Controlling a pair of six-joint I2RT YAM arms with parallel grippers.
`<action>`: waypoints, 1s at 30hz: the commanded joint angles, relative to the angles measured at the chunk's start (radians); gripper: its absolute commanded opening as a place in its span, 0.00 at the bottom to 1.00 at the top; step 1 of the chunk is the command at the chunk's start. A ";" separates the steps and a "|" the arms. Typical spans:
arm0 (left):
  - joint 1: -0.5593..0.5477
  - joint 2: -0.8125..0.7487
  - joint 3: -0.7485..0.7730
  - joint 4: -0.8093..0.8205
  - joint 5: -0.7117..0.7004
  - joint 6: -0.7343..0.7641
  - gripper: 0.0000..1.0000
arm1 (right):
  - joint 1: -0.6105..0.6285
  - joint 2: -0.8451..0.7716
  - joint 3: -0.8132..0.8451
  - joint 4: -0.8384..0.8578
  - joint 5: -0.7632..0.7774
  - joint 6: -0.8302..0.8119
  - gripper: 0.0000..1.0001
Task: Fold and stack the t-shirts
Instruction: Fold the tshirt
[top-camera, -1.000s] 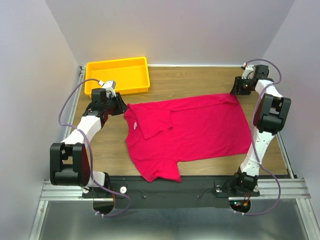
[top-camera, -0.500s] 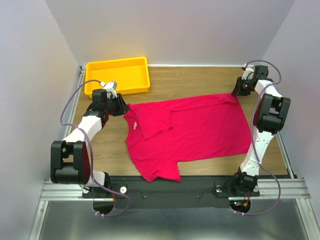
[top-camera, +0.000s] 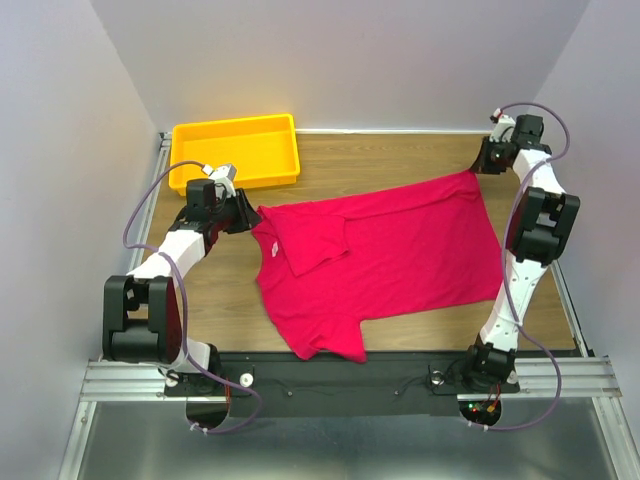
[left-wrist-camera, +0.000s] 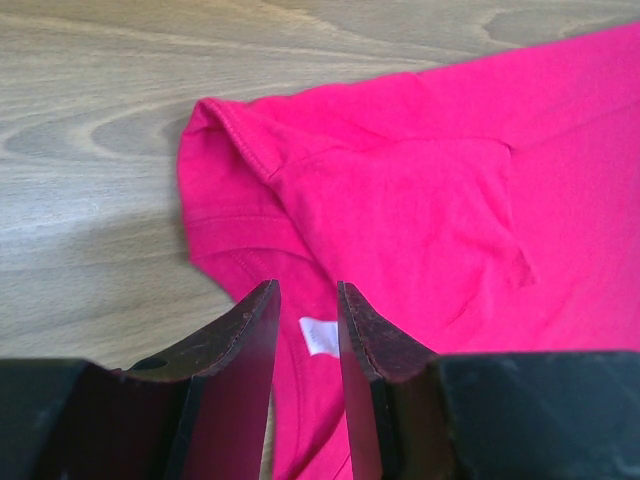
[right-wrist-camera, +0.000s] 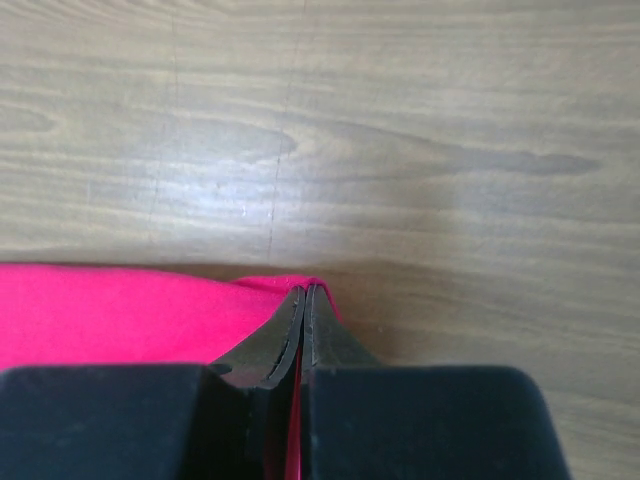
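A robotics lab cell: pale walls (top-camera: 350, 60) box in a wooden table (top-camera: 400, 160) with an aluminium rail (top-camera: 590, 377)

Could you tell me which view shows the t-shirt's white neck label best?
The left wrist view: the white neck label shows plainly on the t-shirt, seen between the left gripper fingers. In the top external view it is only a small white patch; the right wrist view shows only a corner of cloth.
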 joint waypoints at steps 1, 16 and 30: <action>0.005 0.002 -0.013 0.036 0.019 0.004 0.41 | 0.003 0.043 0.070 0.022 0.023 0.026 0.03; 0.006 0.002 -0.001 0.027 0.010 0.010 0.41 | 0.003 -0.040 0.046 0.023 0.215 -0.071 0.35; 0.004 -0.021 -0.019 0.021 0.045 0.015 0.41 | 0.003 -0.225 -0.201 -0.041 -0.108 -0.319 0.39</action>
